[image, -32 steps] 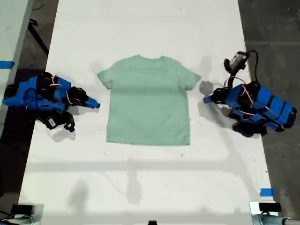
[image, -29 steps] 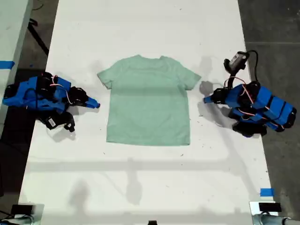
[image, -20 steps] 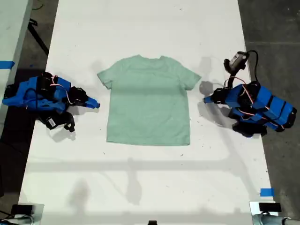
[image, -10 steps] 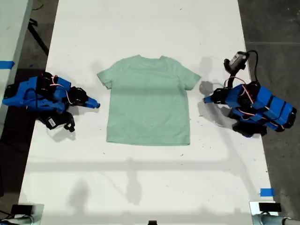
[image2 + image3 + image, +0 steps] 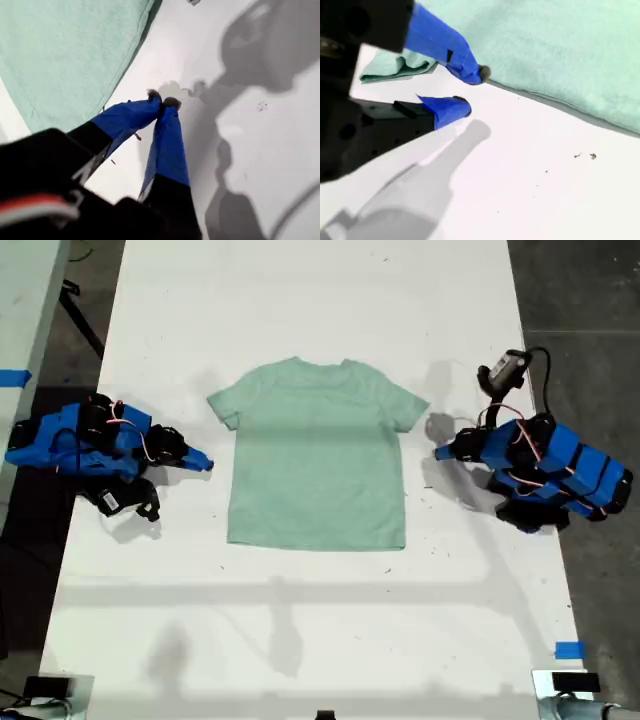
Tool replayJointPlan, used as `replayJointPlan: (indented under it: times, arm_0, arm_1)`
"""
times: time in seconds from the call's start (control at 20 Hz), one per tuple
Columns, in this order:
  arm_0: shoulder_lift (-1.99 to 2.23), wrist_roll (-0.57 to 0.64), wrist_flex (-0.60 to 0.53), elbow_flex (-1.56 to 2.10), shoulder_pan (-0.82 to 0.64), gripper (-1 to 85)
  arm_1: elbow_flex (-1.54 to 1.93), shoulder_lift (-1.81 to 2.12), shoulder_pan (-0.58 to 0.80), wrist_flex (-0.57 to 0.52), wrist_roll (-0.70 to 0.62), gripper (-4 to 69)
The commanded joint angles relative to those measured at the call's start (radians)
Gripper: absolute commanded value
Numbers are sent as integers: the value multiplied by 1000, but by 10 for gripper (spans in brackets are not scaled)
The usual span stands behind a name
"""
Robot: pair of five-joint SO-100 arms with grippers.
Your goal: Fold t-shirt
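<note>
Mint soft cloth t-shirt (image 5: pixel 317 455) flat, unfolded, on white table (image 5: pixel 300 640).

Wide bare counter (image 5: pixel 320 300) above and below the t-shirt (image 5: pixel 316 455) in the exterior view, open for passing. Narrow white strip between each shirt side and the nearest arm. At the exterior view's right, my first gripper (image 5: pixel 440 452) with tips pressed together, just off the sleeve, clear counter beyond it. At the exterior view's left, my second gripper (image 5: pixel 205 464) with jaws parted, close beside the shirt's edge, bare counter under the tips. Bulky blue arm bodies blocking both counter sides at mid-height. Blue tape (image 5: pixel 569 650) flat near the exterior view's lower right corner
</note>
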Motion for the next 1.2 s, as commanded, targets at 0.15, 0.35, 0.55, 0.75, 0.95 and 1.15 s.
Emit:
replayJointPlan:
  times: [0.15,0.35,0.55,0.75,0.95,1.15]
  arm_0:
    - [3,-9,5,-8,0,91]
    - [3,-301,38,-8,-5,97]
    - [3,-296,38,-6,-107,109]
    - [3,-295,40,-8,-34,256]
    - [5,-282,37,-9,-20,211]
    - [6,-61,12,-9,0,0]
  arm_1:
    - [-9,-2,-12,-23,51,31]
    - [-9,-2,-2,-23,296,32]
    - [-9,-2,-8,-23,397,30]
    - [-9,0,-31,-23,486,38]
    - [-18,2,-110,-51,650,10]
    - [-18,2,-156,-83,572,-11]
